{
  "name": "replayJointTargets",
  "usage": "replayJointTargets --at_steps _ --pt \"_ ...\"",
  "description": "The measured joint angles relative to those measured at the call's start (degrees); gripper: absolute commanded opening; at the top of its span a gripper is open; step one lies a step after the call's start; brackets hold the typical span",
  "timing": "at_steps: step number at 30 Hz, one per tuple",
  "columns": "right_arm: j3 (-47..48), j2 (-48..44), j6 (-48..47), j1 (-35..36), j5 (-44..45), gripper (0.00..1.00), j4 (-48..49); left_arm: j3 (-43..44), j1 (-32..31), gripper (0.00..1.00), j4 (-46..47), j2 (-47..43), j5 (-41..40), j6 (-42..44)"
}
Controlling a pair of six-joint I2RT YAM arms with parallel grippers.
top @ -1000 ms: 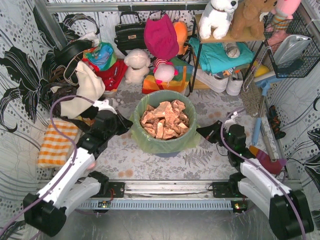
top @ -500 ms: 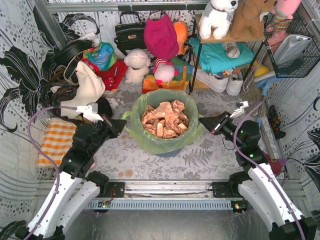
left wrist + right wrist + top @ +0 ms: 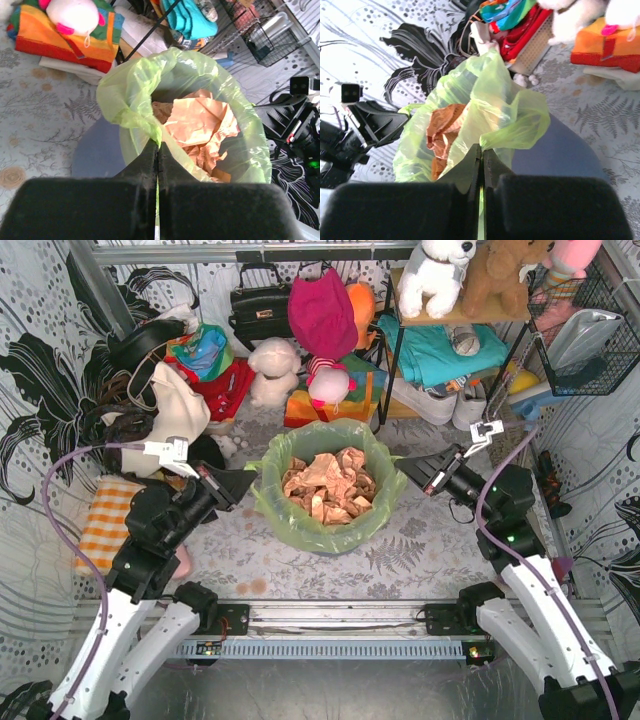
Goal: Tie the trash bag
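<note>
The trash bag is thin light-green plastic, with crumpled brown paper showing inside. It stands in the middle of the floor, its rim lifted and spread wide. My left gripper is shut on the bag's left rim, and in the left wrist view green film is pinched between the jaws. My right gripper is shut on the bag's right rim, and the right wrist view shows a fold of the bag caught at its tips. The blue-grey bin shows below the bag.
Toys, bags and folded cloth crowd the back. A black metal shelf stands at the back right, a broom and dustpan lie to the right, and an orange checked cloth lies at the left.
Both grippers have moved up and away from the bin, each holding a side of the rim. The bag's mouth has been pulled off the bin's edge and lifted.
</note>
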Motion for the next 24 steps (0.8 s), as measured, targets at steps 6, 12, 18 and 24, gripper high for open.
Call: replayJointTargets --at_steps 6,12,18,24 --pt "3.48 5.25 0.28 0.00 -6.03 0.00 3.48 2.82 0.00 0.00 2.05 3.72 3.91 -0.26" --pt "5.51 11.04 1.84 0.00 -9.84 0.00 7.41 6.32 0.00 0.00 4.59 9.16 7.02 -0.22" --pt "8.07 14.23 3.48 0.00 -11.85 0.00 10.14 9.57 0.00 0.00 8.57 14.84 10.51 -0.02" --pt "8.26 12.35 1.77 0.02 -9.60 0.00 4.74 8.11 0.00 0.00 7.74 13.92 11.23 0.74"
